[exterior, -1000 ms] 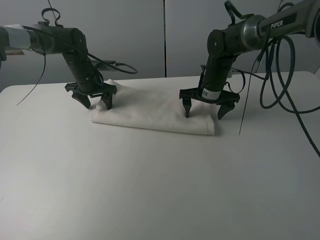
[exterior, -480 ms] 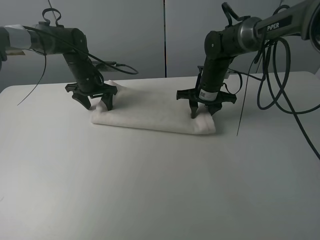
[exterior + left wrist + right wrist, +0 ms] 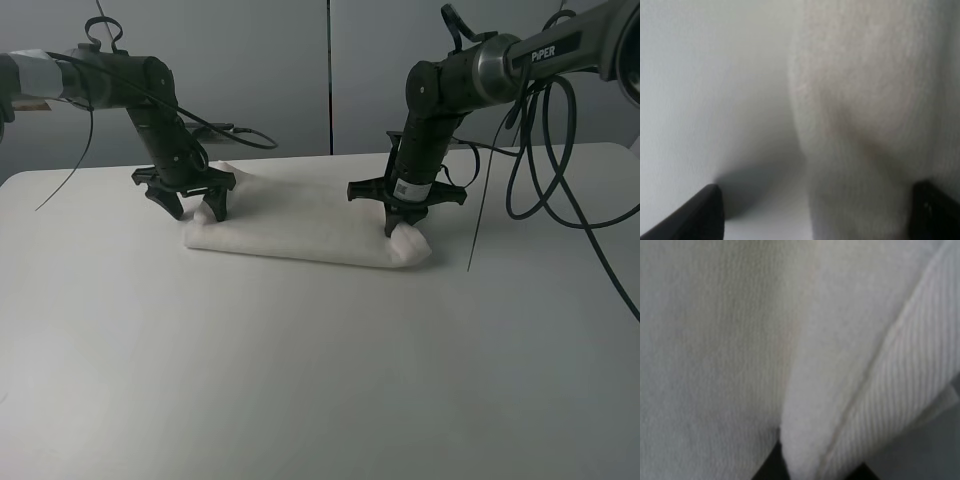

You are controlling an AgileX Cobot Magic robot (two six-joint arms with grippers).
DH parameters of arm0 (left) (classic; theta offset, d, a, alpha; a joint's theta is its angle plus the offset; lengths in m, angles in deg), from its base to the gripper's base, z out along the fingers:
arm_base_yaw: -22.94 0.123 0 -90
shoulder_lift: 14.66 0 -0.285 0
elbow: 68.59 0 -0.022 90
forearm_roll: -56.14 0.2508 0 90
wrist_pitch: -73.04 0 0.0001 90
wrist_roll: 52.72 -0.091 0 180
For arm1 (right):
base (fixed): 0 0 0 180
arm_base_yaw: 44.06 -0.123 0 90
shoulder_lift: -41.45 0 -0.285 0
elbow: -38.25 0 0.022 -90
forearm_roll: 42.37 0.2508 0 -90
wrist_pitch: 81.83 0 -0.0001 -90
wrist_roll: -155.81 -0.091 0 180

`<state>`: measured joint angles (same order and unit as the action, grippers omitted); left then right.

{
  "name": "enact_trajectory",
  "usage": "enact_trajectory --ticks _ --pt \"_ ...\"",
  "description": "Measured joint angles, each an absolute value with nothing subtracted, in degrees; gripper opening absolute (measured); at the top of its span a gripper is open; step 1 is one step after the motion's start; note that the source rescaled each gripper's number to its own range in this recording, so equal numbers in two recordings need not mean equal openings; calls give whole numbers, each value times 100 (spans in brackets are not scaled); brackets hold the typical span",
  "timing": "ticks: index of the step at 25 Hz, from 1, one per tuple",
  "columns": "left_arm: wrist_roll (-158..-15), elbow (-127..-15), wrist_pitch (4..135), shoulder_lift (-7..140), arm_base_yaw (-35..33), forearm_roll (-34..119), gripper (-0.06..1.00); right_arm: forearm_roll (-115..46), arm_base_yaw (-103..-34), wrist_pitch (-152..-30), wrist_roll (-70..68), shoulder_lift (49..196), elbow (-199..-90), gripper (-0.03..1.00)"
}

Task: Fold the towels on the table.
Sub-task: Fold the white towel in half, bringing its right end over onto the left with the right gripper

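The right gripper (image 3: 402, 228) was clamped on the white terry towel (image 3: 300, 225) at its right end; the left gripper (image 3: 192, 208) straddled its left end, jaws apart.

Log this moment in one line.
towel: lying on table | left gripper: open, astride its left end | right gripper: shut on its right corner

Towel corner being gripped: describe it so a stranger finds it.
On the table, a folded white towel lies between two black arms. Its right-end corner bunches up in the right gripper, whose jaws are shut on it; the left gripper stands open.
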<state>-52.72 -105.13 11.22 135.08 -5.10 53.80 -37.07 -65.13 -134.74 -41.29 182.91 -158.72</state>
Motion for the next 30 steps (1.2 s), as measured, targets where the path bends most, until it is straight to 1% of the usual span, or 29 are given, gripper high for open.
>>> enact_trajectory --ticks 6,13,20,30 --pt "-5382 -10537 1155 13508 -510 5369 94 -3707 -6513 -13474 -4034 18291 -15872 10" --pt "-5491 -10960 1000 13609 -510 5346 94 -3789 -6513 -13530 -4002 18291 -15872 10" --pt "-5586 -11026 921 13618 -510 5308 94 -3910 -6513 -13577 -4002 18280 -15878 10" --pt "-5700 -11036 899 13618 -510 5180 94 -4955 -6502 -13886 -4129 18104 -15842 10"
